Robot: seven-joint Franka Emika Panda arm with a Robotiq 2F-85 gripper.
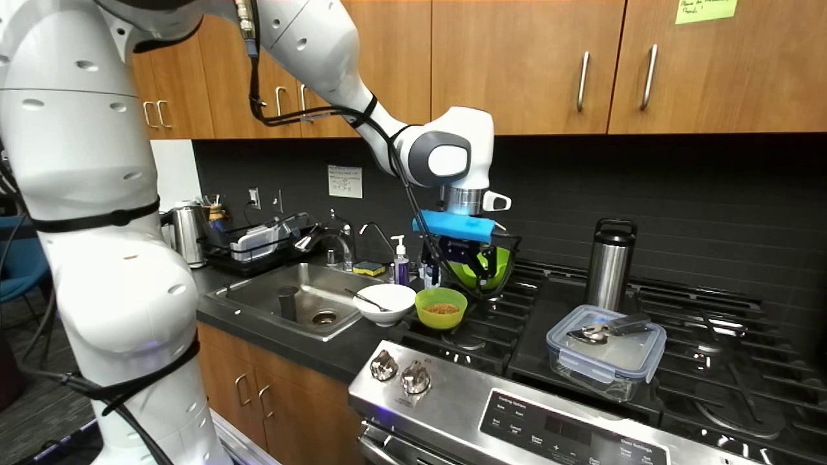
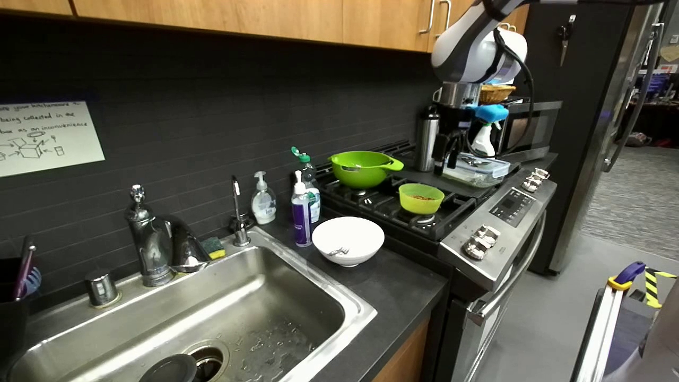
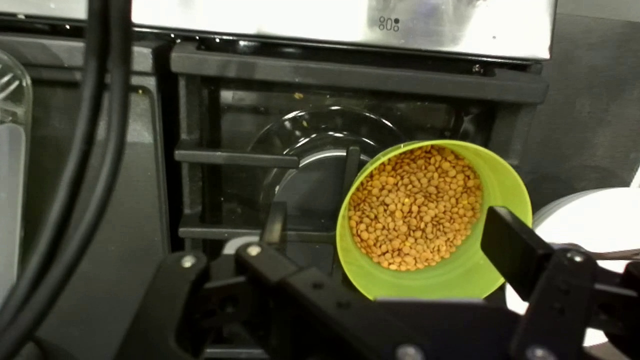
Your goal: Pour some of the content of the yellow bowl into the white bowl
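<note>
The white jointed arm [image 1: 326,61] is bent; its black 2-finger gripper [image 3: 390,222] is pointed downward and spread apart. The round yellow-green plastic bowl [image 2: 417,208] is placed on the black stove grate [image 3: 360,75].

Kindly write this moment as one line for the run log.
gripper: open, empty; yellow bowl: on stove, lentils inside; white bowl: fork inside; pour: pending

Open passage: bare black worktop [image 2: 398,286] at the front corner beside the steel-fronted stove [image 2: 506,241]. Set back from the front edge, the round white bowl [image 2: 355,233] and clear, purple-labelled pump bottle [image 2: 302,220] obstruct; beyond the stove-side edge, the small yellow-green plastic bowl [image 2: 421,202] does so, with the wide bright-green bowl [image 2: 358,176] behind it.
</note>
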